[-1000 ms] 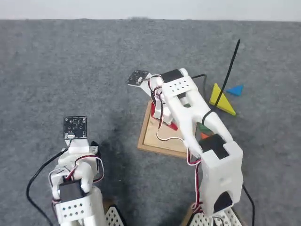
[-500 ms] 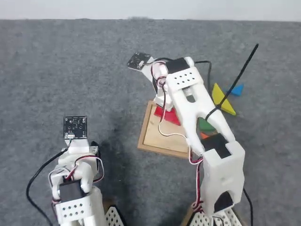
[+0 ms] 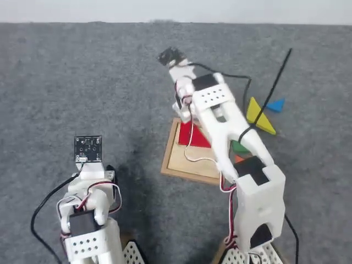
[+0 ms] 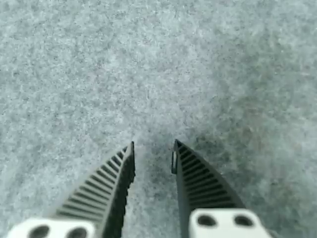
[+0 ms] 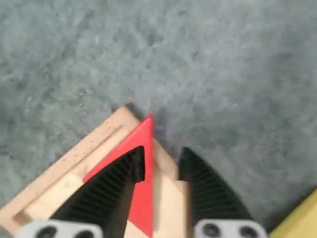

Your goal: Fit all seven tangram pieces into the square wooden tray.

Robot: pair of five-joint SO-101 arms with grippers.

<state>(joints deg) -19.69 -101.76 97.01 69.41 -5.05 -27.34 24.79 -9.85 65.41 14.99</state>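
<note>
The square wooden tray (image 3: 179, 160) lies mid-table under my right arm. A red triangle (image 3: 192, 135) lies in its far corner. In the right wrist view the red triangle's (image 5: 144, 144) tip pokes over the tray's rim (image 5: 94, 146). My right gripper (image 5: 161, 158) hovers open just above that corner, also seen from above (image 3: 184, 112). Green (image 3: 238, 147) and orange (image 3: 238, 158) pieces peek out beside the arm at the tray's right side. A yellow triangle (image 3: 259, 116) and a small blue triangle (image 3: 275, 104) lie on the carpet to the right. My left gripper (image 4: 153, 148) is open over bare carpet.
Grey carpet covers the whole table. The left arm (image 3: 88, 214) stays folded at the near left, far from the tray. A black cable (image 3: 272, 88) rises from the right arm across the yellow triangle. Open carpet lies left of and beyond the tray.
The right arm has swung toward the tray's far corner and its wrist has tipped farther away. The red triangle shifted a little within that corner. The left arm stayed still.
</note>
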